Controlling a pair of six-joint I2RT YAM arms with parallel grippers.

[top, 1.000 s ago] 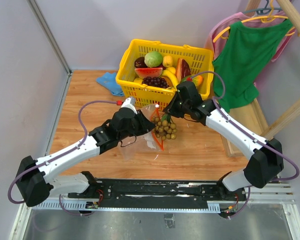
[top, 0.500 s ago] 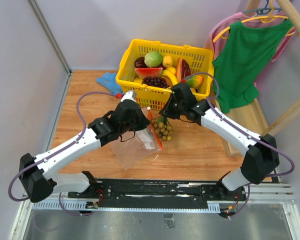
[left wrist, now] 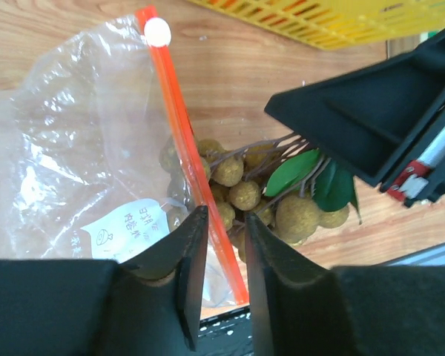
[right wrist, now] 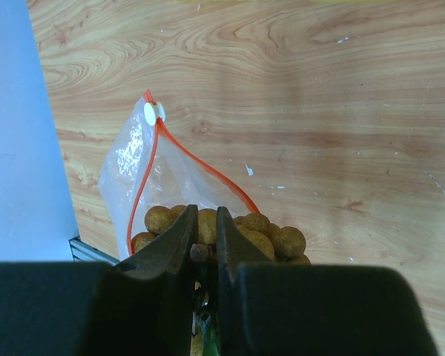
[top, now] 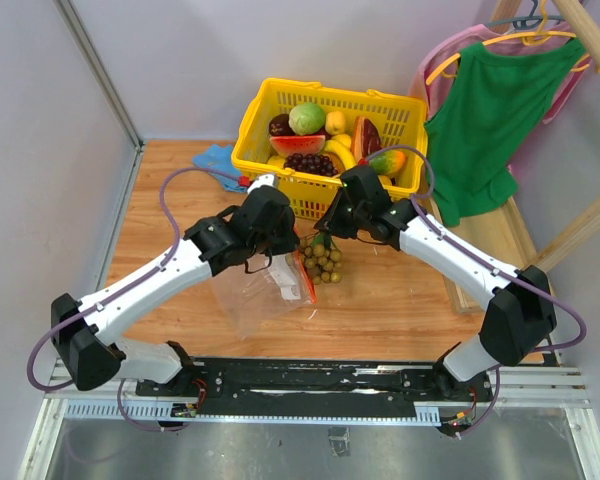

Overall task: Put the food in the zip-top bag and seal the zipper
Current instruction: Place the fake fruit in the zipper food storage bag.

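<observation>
Right wrist: right hand (right wrist: 206,216) clamped on ball cluster (right wrist: 273,241), partly inside zip-top bag (right wrist: 130,159); left hand (left wrist: 224,220) slightly apart over zipper (left wrist: 179,122).

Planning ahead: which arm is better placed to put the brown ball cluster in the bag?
Right. The right gripper holds the ball cluster by its stem at the mouth of the zip-top bag; the left gripper sits at the zipper, jaws slightly apart.
</observation>
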